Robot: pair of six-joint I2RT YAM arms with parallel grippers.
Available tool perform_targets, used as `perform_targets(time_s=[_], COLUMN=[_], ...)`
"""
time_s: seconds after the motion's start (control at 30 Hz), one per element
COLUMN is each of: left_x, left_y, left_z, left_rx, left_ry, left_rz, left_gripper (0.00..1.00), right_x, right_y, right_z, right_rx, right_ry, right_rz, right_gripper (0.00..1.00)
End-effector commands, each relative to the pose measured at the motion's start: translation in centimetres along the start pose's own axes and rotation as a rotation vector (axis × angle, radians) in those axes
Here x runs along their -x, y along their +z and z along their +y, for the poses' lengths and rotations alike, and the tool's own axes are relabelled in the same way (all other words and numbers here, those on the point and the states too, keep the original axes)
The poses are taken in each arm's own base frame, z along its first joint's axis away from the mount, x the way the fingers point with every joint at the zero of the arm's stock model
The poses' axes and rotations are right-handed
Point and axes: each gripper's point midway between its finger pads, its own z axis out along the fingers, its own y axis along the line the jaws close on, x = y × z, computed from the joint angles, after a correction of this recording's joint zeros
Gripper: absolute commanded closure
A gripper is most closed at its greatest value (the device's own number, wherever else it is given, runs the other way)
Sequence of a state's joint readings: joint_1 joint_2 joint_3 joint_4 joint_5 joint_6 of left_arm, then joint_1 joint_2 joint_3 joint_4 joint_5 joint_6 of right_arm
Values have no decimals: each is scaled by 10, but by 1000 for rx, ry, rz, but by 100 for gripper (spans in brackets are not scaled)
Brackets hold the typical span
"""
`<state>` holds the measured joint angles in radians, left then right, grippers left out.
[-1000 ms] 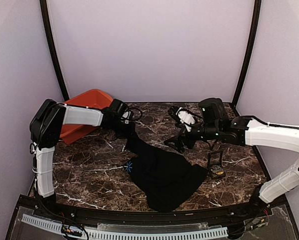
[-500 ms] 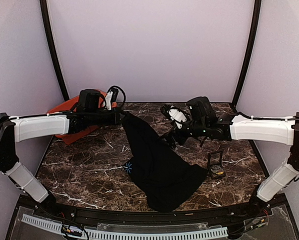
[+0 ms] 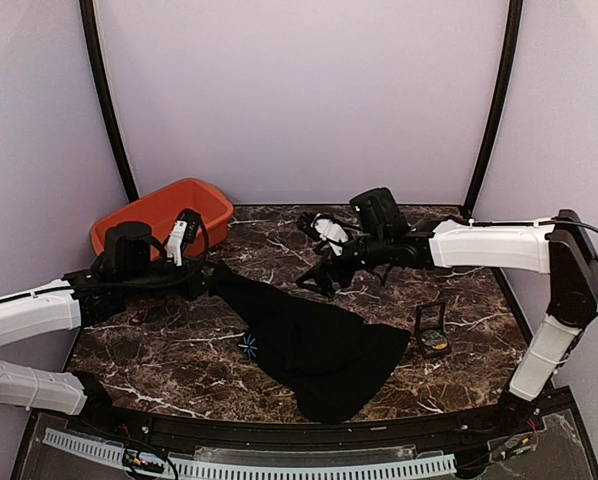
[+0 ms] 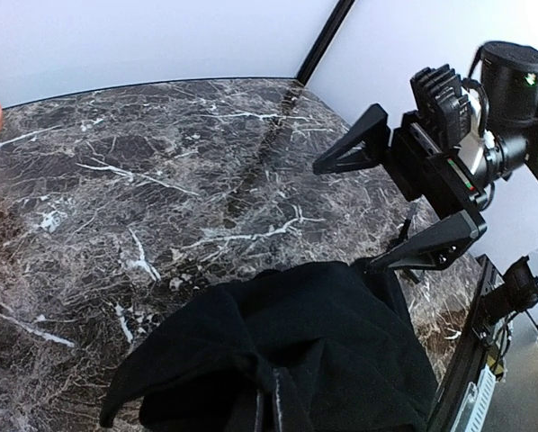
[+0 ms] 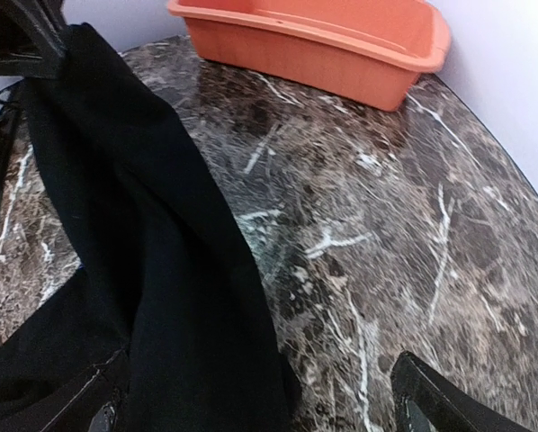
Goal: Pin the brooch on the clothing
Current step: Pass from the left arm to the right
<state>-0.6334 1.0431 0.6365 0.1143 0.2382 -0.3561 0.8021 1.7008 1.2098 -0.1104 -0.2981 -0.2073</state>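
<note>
Though crumpled, black T-shirt with light-blue starburst

Premises present as a robotics test cell in a laboratory, not a domestic or retail setting. Two white-and-black robot arms, the left arm and the right arm, stand at the near edge of a marble-patterned desk. Plain lilac panels enclose the desk on three sides, with black curved struts at the rear corners. A white slotted cable duct and exposed wiring run along the front edge. An orange plastic tub sits rear left.
</note>
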Motion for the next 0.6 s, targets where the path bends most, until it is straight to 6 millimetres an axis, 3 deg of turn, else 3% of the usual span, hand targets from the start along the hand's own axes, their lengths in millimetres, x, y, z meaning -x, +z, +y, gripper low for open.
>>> perform_targets(time_s=[0.0,0.13,0.27,0.33,0.43,0.47,0.53,0.57], left_x=[-15,-6,18,39,90,102,146,156], left_y=[-2,-5,-11,-18,-33,-36,-49,-52], left_z=[-19,-30,-19,-24,-33,-28,-30,-31], left_rx=[-105,-147,-44,-38,4,55,124,144], left_ry=[69,88,91,121,176,176,184,190], left_rz=[33,-4,-71,-138,-268,-294,-377,-397], left_gripper=[99,99,99,99,99,99,99,99], right_x=[17,19,37,44,53,56,59,58], right_y=[4,8,-12,-19,-24,-26,-33,-35], right_z=[33,50,69,72,72,76,90,97], right_rx=[235,349,439,399,360,360,361,351], right_ry=[-164,-266,-319,-366,-384,-392,-430,-458], right_rz=[-72,-120,-212,-283,-288,-286,-292,-294], right_gripper=[1,1,1,1,3,3,4,4])
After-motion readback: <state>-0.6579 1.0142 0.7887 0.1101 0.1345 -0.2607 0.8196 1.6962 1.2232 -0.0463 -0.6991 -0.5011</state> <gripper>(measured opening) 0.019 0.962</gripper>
